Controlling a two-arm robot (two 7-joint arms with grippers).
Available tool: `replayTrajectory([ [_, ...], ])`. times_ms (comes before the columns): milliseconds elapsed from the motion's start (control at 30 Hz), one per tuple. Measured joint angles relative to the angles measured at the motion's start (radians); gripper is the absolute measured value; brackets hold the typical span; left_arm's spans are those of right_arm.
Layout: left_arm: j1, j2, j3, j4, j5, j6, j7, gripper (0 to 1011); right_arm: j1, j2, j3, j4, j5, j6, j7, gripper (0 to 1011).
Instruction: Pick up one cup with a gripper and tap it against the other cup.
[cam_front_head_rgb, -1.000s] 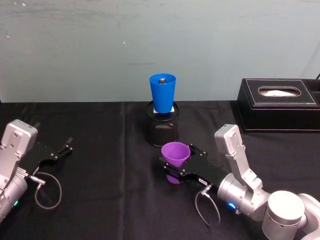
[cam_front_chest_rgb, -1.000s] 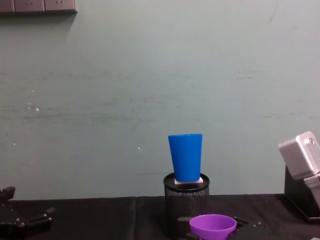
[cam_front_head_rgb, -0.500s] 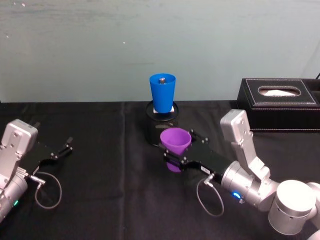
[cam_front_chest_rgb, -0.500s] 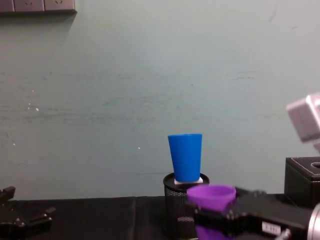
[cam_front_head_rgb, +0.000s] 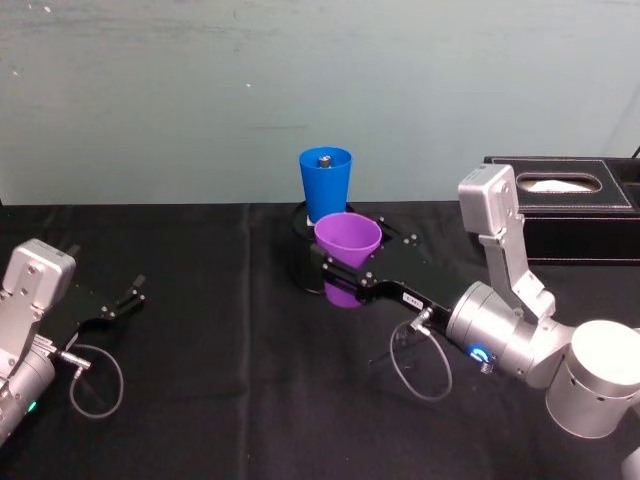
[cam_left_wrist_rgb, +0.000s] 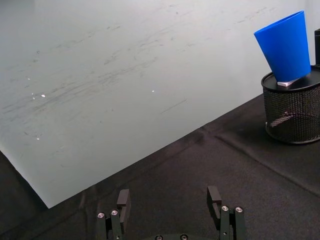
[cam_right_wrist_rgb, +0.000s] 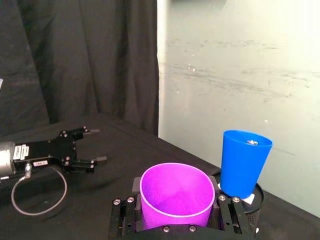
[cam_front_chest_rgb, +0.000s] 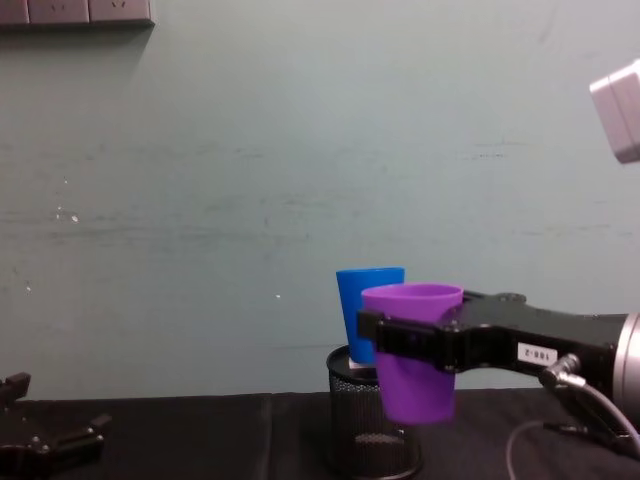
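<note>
Black cloth covers the table (cam_front_head_rgb: 200, 400), which runs back to a pale green wall (cam_front_head_rgb: 150, 100). From where I stand, the silver right arm (cam_front_head_rgb: 520, 335) reaches in from the right side toward the middle, a blue ring light (cam_front_head_rgb: 478, 354) glowing at its wrist. Behind it a black tissue box (cam_front_head_rgb: 570, 215) sits at the far right against the wall.

At the left edge of the table the left gripper (cam_front_head_rgb: 135, 290) hangs low over the cloth, its fingers spread apart with nothing between them, well apart from both cups.

The right gripper (cam_front_head_rgb: 348, 275) has its flat black jaws closed around the wall of the purple cup (cam_front_head_rgb: 347, 237), gripping it below the rim. That cup is upright, mouth up, and clear of the cloth, hanging in front of the black mesh pen holder (cam_left_wrist_rgb: 291, 114).

The blue cup (cam_front_head_rgb: 325, 185) stands upright on a small white block (cam_left_wrist_rgb: 286, 83) set on top of the holder, by the wall. The purple cup is just beside it, rims at nearly the same height; I cannot tell whether they touch. A small grey bit (cam_right_wrist_rgb: 252, 142) shows inside the blue cup.
</note>
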Motion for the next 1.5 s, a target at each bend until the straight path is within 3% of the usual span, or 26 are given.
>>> replayTrajectory([
  [1500,0.000,0.000,0.000,0.000,0.000,0.000,0.000,1000,0.006,0.000,-0.006,-0.011,0.006,0.006,-0.011,747],
])
